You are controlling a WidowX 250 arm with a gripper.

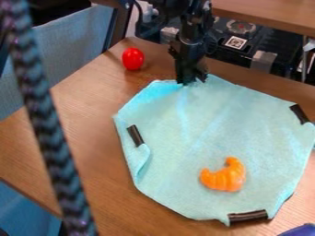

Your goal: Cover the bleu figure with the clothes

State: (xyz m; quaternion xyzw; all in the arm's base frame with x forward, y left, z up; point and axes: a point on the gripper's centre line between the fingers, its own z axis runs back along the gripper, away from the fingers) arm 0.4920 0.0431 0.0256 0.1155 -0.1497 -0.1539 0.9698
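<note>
One light blue cloth [184,120] lies mostly flat on the wooden table [92,152], folded over at its left edge. The black gripper [192,79] points down at the cloth's far edge — a position suited to lifting that edge. It is nearly closed; whether it has hold of fabric cannot be determined. Black strips [135,135] sit at the left, right and near margins, presumably marking or reinforcing grasp points. An orange toy [225,176] rests on the near part; it may slide if the cloth is drawn. A blue object [300,230], partly visible at near right, is probably the figure — its visible part is uncovered. A red toy [133,59] sits at far left, beside the cloth.
</note>
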